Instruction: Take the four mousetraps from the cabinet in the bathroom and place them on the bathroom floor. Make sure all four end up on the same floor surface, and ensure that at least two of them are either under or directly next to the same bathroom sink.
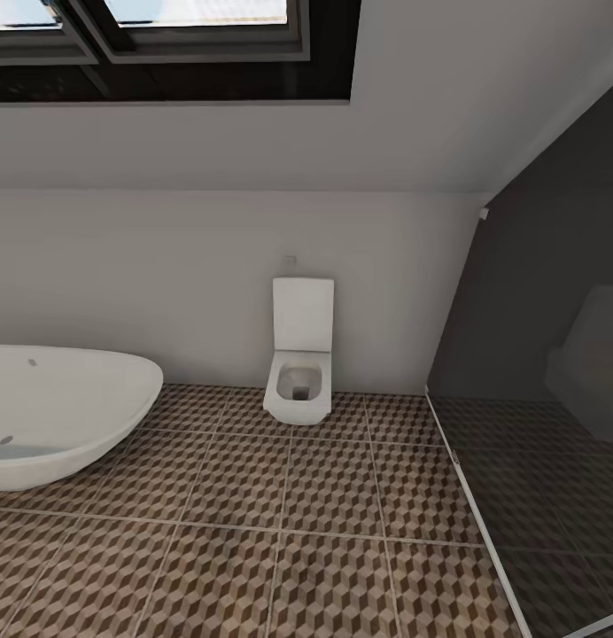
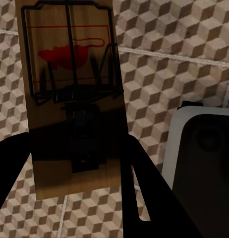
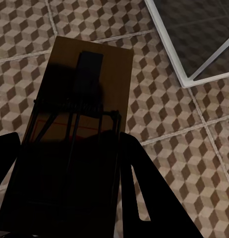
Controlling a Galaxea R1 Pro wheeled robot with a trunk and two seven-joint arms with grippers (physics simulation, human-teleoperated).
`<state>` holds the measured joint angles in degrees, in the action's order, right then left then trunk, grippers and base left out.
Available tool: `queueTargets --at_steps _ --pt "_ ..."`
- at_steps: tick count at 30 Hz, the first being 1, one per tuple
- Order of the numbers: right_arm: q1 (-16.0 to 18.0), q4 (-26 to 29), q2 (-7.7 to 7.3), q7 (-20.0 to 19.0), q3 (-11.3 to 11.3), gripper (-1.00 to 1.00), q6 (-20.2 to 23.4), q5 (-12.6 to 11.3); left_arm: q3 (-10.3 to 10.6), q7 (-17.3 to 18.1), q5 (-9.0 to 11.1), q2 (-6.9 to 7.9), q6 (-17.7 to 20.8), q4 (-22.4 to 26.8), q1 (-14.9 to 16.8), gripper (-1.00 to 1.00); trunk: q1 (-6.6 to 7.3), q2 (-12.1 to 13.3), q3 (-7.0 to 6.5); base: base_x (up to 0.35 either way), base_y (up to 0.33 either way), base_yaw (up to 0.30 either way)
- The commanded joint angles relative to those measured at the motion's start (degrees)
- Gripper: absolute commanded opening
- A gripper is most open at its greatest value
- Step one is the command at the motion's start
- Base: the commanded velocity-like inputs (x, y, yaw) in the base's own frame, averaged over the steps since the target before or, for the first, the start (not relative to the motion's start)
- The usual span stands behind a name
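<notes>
The left gripper (image 2: 75, 193) is holding one mousetrap (image 2: 72, 99) between its two dark fingers, closed on the near end of the flat tan wooden board. Thin black wire is bending around a red spot on the wood, and a dark bar is running down the middle. Under it the bathroom floor (image 2: 159, 59) is showing its little brown, beige and white cubes with pale lines between the tiles. A rounded white and dark shape is poking in at one side, cut off by the edge, and it is hard to tell what it is. The right gripper (image 3: 70, 198) is holding a second mousetrap (image 3: 94, 84) the same way, closed on it, but its near half is sitting in deep shadow, so the red part is hard to see. A white frame around dark glass (image 3: 194, 44) is lying beyond it. In the head view the tiles are stretching away to a smooth white bathtub (image 1: 58, 416), cut off at the left, and a square white toilet (image 1: 299, 354) against the pale grey wall. Dark-framed skylights (image 1: 165, 53) are sitting up in the sloped ceiling.
</notes>
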<state>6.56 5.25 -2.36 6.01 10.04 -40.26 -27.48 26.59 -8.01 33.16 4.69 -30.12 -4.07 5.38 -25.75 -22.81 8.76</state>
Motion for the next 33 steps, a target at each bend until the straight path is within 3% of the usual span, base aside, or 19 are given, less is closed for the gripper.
queueTargets --at_steps 1,33 --pt "0.0 0.0 -0.01 0.5 0.5 -1.00 -0.1 -0.1 0.4 -0.3 -0.1 -0.03 -0.2 -0.1 0.1 -1.00 -0.03 -0.1 0.11 0.000 0.000 0.000" --pt "0.0 0.0 -0.01 0.5 0.5 -1.00 -0.1 -0.1 0.4 -0.3 -0.1 -0.03 -0.2 -0.1 0.1 -1.00 -0.03 -0.1 0.11 0.000 0.000 0.000"
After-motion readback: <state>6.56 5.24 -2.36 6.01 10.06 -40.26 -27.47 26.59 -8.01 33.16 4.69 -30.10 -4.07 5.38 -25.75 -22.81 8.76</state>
